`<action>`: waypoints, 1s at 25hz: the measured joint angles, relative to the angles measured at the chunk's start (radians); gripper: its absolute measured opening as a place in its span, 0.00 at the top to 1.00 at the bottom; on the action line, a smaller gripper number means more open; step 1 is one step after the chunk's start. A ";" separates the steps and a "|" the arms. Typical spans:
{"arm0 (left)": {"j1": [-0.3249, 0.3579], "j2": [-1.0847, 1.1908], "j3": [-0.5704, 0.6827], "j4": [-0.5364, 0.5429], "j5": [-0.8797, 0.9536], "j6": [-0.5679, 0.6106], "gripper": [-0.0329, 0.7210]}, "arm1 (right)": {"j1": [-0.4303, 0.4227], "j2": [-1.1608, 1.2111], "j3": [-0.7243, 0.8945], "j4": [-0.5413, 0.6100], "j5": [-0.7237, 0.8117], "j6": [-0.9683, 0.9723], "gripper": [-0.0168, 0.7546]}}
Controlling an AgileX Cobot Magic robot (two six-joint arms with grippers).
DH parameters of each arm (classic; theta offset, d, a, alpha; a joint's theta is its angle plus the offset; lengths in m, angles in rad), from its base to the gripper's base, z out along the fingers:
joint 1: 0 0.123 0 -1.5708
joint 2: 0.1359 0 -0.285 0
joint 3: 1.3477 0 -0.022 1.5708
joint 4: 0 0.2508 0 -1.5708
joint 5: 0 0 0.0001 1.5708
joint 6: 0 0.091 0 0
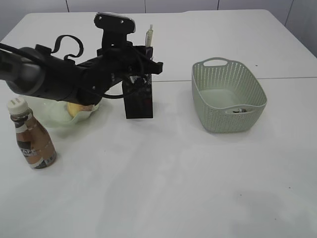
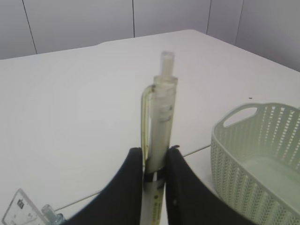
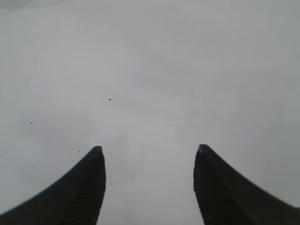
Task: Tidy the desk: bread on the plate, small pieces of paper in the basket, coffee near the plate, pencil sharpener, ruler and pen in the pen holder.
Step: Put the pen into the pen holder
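The left gripper has its two black, ribbed, tapering fingers pinched narrowly on a pen, which stands upright between them. The pen has a pale, translucent yellowish barrel with a clip down one side and a clear push-button on top; a dark band shows just where the pads meet it. In the exterior view this gripper hangs directly over the pen holder, a small black square mesh cup standing on the desk, and the pen's tip sticks up above the arm. Whether the pen's lower end is already inside the cup cannot be told. At the lower left of the left wrist view a clear plastic ruler with fine black marks shows at a corner.

The right gripper has its dark ribbed fingers set wide apart, with nothing between them, over bare white desk surface.

Behind the left arm sits the plate, pale green translucent glass with a ruffled rim, and the golden-brown bread lies on it. The coffee, a brown bottle with a white cap, stands just in front of the plate. To the right, well apart, is the basket, sage-green perforated plastic with handle slots; something small and greyish lies on its floor.
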 joint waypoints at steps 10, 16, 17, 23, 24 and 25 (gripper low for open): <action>0.002 0.020 0.000 -0.024 -0.026 0.000 0.79 | 0.000 0.000 0.000 -0.015 0.000 0.000 0.41; 0.002 0.020 0.000 -0.044 -0.027 0.000 0.73 | 0.000 0.000 0.000 -0.023 0.000 0.000 0.41; 0.002 0.020 0.000 -0.050 -0.027 0.000 0.71 | 0.000 0.000 0.000 -0.023 0.000 0.000 0.41; 0.002 0.020 0.000 -0.112 0.000 0.000 0.58 | 0.000 0.000 0.000 -0.023 0.000 0.000 0.41; 0.002 0.020 0.000 -0.117 0.004 0.000 0.58 | 0.000 0.000 0.000 -0.023 0.000 0.000 0.41; 0.002 0.020 0.000 -0.119 0.005 0.005 0.58 | 0.000 0.000 0.000 -0.023 0.000 0.000 0.41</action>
